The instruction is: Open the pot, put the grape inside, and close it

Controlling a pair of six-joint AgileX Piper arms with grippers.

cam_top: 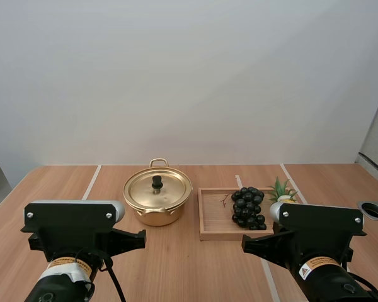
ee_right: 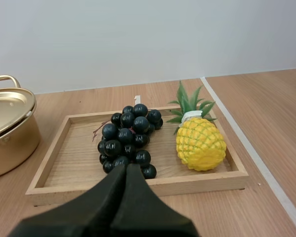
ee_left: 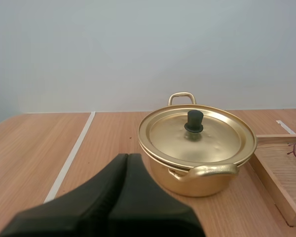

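Observation:
A gold pot (cam_top: 157, 201) stands on the table with its lid (cam_top: 157, 188) on, a black knob (ee_left: 195, 120) at the lid's centre. To its right a bunch of dark grapes (cam_top: 248, 207) lies in a wooden tray (cam_top: 213, 217). My left gripper (ee_left: 127, 159) is shut on nothing, its fingers together as one dark wedge, short of the pot (ee_left: 197, 153) and to its left. My right gripper (ee_right: 127, 169) is likewise shut on nothing, just in front of the tray's near rim (ee_right: 138, 190), in line with the grapes (ee_right: 128, 139).
A small yellow toy pineapple (ee_right: 199, 141) lies in the tray to the right of the grapes. White lines (cam_top: 91, 182) run along the wooden table. A round hole (cam_top: 373, 209) sits near the table's right edge.

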